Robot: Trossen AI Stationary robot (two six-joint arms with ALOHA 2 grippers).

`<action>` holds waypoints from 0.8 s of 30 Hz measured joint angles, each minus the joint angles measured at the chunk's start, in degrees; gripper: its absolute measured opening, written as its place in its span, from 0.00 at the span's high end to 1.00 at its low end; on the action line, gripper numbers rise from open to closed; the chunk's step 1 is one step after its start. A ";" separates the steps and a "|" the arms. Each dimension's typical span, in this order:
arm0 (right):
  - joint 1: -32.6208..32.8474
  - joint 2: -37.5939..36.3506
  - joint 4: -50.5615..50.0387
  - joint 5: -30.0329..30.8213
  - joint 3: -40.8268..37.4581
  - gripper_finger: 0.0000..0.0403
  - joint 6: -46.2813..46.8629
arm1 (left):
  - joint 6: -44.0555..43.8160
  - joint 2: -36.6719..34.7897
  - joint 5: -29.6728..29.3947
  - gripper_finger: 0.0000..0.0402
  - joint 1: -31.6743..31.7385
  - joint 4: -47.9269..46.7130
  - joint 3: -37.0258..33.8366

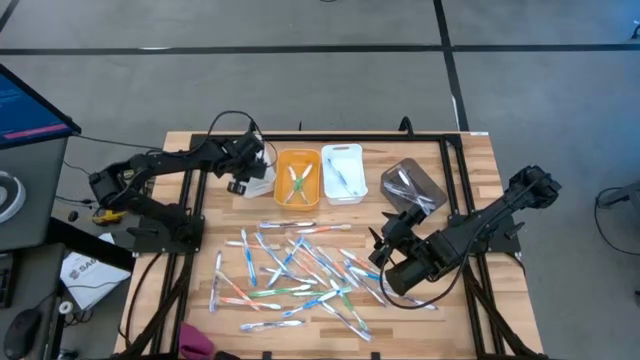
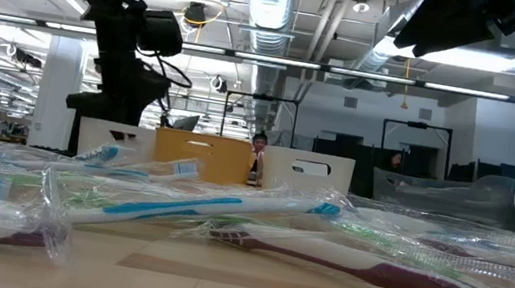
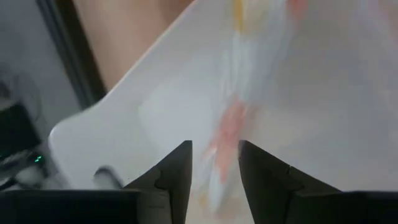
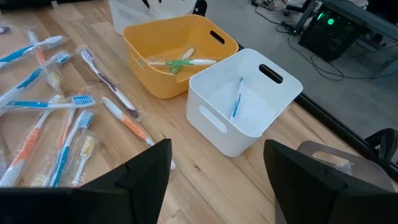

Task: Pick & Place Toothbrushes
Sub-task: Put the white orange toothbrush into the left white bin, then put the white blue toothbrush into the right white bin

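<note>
The wooden table (image 1: 170, 142) carries everything, and I place things by the orange bin (image 1: 297, 177) at its back edge. Just beside the orange bin on one side stands a white bin (image 1: 342, 173); beyond that a clear, greyish bin (image 1: 413, 187) sits tilted. On the orange bin's other side another white bin (image 3: 124, 124) is mostly hidden under the left arm.

The left gripper (image 3: 214, 165) hangs over that hidden bin, its fingers parted with a blurred orange-pink brush (image 3: 227, 134) showing between them; I cannot tell whether they touch it. The right gripper (image 4: 217, 174) hovers in front of the white bin, toward the clear one, fingers spread wide with nothing between them.

The toothbrushes (image 1: 290, 270), wrapped in clear film, lie scattered in front of the orange bin. A few green and white ones (image 4: 177, 62) lie inside the orange bin, and one blue brush (image 4: 237, 98) leans in the white bin.
</note>
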 joint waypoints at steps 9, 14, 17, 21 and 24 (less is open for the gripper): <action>0.00 0.01 -0.10 0.00 0.00 0.38 0.00 | 3.95 -6.70 -6.05 0.68 -5.07 -2.29 0.00; 0.00 0.02 -0.18 0.02 0.00 0.38 0.00 | 1.52 -16.70 -6.11 0.68 -10.09 -2.82 0.00; 0.00 0.02 -0.18 0.02 0.00 0.38 0.00 | -6.23 -22.74 -6.10 0.68 -14.67 -3.49 0.00; -0.15 0.02 -0.17 0.02 0.00 0.38 0.02 | -16.43 -28.88 -5.26 0.69 -22.58 -4.06 0.02; -0.37 0.02 0.02 0.02 0.00 0.38 0.07 | -20.57 -31.50 -0.98 0.69 -29.10 -6.90 0.02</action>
